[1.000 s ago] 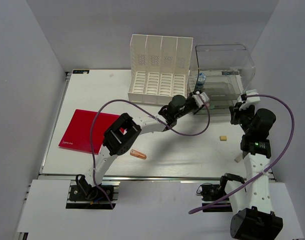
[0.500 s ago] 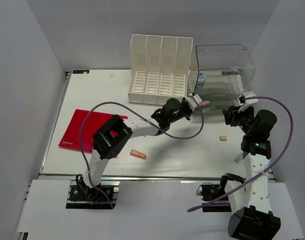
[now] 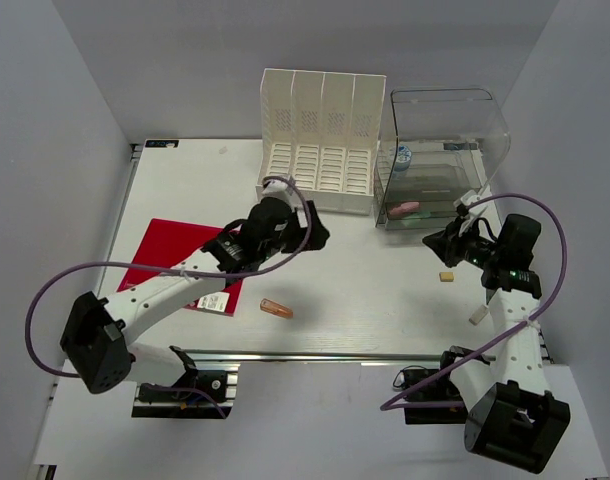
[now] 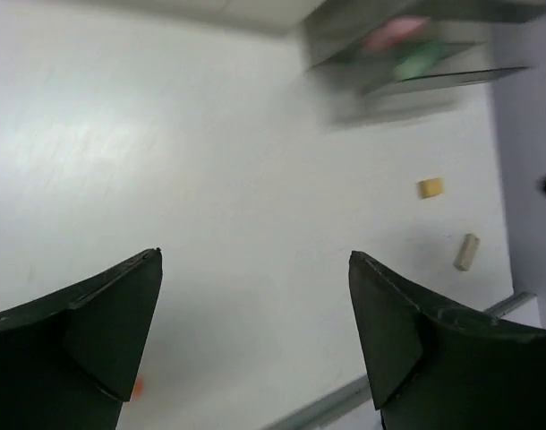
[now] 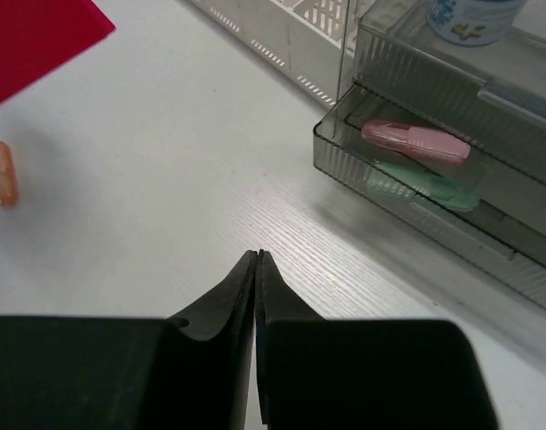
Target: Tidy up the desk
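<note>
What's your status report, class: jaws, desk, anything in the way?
Left gripper: jaws open, empty. Right gripper: jaws shut, empty. Desk: orange capsule, tan block loose. Nothing seen blocking them.

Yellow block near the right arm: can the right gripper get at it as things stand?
Probably yes. The yellow block lies alone on bare desk close to the right gripper, nothing between them; its jaws are shut, so they must open first.

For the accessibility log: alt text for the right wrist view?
The right gripper, jaws shut on nothing, hangs over the white desk. Beyond it, an open grey drawer holds a pink item and a green item.
</note>
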`<state>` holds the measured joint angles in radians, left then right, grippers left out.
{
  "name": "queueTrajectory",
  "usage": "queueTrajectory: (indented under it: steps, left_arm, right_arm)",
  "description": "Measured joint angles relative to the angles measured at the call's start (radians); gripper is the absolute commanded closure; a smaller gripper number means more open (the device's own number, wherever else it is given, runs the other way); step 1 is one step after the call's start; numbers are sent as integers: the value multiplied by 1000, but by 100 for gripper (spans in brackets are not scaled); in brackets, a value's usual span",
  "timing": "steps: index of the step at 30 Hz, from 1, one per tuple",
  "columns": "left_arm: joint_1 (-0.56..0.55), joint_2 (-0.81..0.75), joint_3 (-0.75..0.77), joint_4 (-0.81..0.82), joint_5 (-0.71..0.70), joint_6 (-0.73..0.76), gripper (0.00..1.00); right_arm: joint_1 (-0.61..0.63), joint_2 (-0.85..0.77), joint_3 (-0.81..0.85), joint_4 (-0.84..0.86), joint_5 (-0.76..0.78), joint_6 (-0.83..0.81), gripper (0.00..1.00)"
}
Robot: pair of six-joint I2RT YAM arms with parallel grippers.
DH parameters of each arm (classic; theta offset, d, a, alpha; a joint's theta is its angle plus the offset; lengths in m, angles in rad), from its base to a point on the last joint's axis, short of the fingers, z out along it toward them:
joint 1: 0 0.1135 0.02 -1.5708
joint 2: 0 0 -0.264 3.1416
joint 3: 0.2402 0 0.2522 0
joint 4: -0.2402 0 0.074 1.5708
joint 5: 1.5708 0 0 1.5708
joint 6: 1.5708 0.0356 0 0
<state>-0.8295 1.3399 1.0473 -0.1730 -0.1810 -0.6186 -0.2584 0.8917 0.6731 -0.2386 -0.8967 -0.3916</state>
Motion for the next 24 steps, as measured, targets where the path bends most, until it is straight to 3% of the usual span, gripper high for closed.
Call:
queueTrajectory:
  steps: [2, 6, 9, 17, 24]
  left_arm:
    - [29, 7, -2, -171, -16, -151, 7]
    - [78, 121, 1, -467, -16, -382, 25]
    - [104, 194, -11, -597, -13, -493, 34]
    - [126, 202, -35, -741, 9, -648, 33]
    - [126, 248, -87, -734, 77, -701, 37]
  right_arm:
    - [0, 13, 5, -12, 1, 0, 100]
    - [0, 16, 7, -14, 10, 12, 100]
    - [0, 14, 7, -14, 28, 21, 100]
    - [0, -21, 7, 8, 72, 39, 100]
    - [0, -33, 7, 10, 87, 44, 100]
